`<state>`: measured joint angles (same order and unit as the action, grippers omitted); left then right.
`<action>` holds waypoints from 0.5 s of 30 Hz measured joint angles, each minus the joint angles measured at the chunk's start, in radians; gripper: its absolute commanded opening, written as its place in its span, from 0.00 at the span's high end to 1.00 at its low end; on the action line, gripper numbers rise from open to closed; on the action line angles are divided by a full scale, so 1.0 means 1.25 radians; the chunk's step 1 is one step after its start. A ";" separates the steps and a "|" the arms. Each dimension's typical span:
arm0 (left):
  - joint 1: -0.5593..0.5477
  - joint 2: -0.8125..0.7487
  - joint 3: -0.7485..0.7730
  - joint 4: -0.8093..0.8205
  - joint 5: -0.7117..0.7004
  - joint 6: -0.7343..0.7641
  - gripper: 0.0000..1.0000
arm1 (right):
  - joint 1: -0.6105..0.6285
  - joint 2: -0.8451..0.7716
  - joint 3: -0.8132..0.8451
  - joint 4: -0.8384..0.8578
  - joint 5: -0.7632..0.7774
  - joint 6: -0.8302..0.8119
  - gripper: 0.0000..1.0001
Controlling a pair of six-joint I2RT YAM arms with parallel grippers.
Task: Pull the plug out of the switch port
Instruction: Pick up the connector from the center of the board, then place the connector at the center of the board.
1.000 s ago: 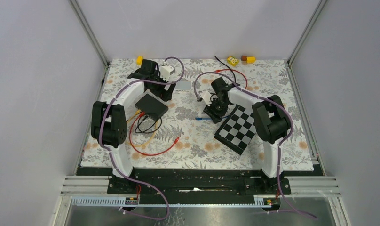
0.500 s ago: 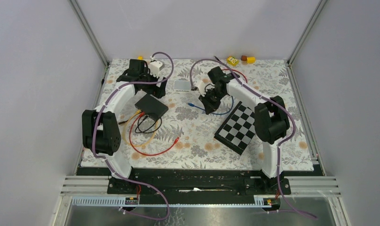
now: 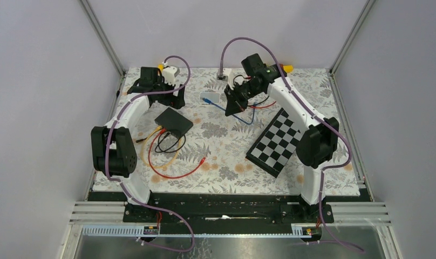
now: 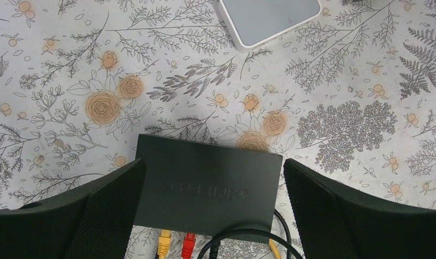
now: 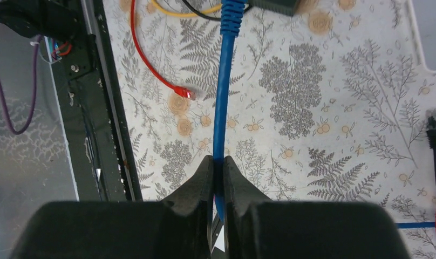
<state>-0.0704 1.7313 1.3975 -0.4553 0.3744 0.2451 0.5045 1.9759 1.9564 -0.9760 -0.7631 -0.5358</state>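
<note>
Your right tool (image 5: 218,162) is clenched on the blue Ethernet cable (image 5: 222,108)
Its plug (image 5: 233,13) lies at 12 o'clock, cable running 6-to-12; left tool (image 4: 213,162) gapes over the black switch (image 4: 205,189).

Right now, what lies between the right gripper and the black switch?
The blue cable: pinched in the jaws of the right gripper, it runs toward the black switch and ends in a loose plug. The right wrist view shows it.
</note>
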 measured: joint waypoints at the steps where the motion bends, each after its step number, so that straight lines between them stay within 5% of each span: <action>1: 0.002 0.000 0.000 0.002 0.002 -0.002 0.01 | 0.000 -0.004 0.013 -0.004 -0.006 0.005 1.00; 15: 0.023 -0.002 0.000 0.004 0.024 -0.021 0.01 | 0.000 -0.048 0.087 -0.033 0.066 0.059 1.00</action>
<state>-0.0422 1.7287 1.3975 -0.4503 0.4049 0.2192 0.5049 1.9160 2.0647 -1.0176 -0.6807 -0.4618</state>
